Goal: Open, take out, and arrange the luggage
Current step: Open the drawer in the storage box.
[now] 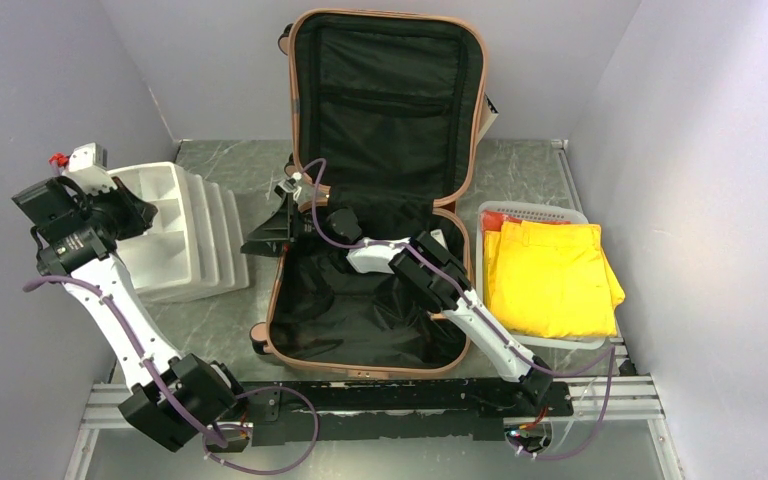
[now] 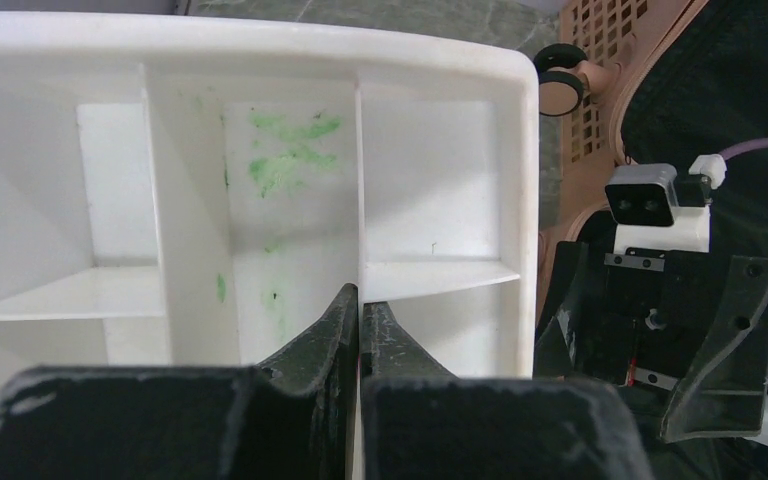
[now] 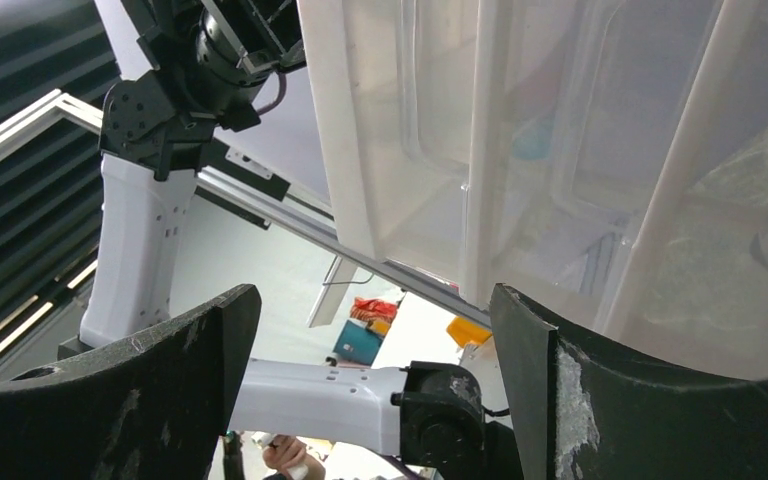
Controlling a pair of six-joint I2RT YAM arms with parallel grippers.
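The luggage point(image 1: 390, 100), a salmon-pink suitcase with black lining, lies open; its lid stands against the back wall and its lower half point(image 1: 360, 320) rests on the table. In the left wrist view its pink shell point(image 2: 600, 110) and a wheel point(image 2: 560, 85) show at the right. My left gripper point(image 2: 360, 300) is shut on a thin divider of a white compartment tray point(image 2: 260, 60), which sits left of the suitcase point(image 1: 185, 235). My right gripper point(image 1: 272, 228) reaches across the suitcase's left rim toward that tray. It stands open point(image 3: 375, 310) with nothing between its fingers, and the tray's underside point(image 3: 520, 120) is just above.
A white basket point(image 1: 530, 210) holding a folded yellow garment point(image 1: 550, 275) stands right of the suitcase. Grey walls close in both sides and the back. My left arm point(image 3: 140, 240) fills the left of the right wrist view.
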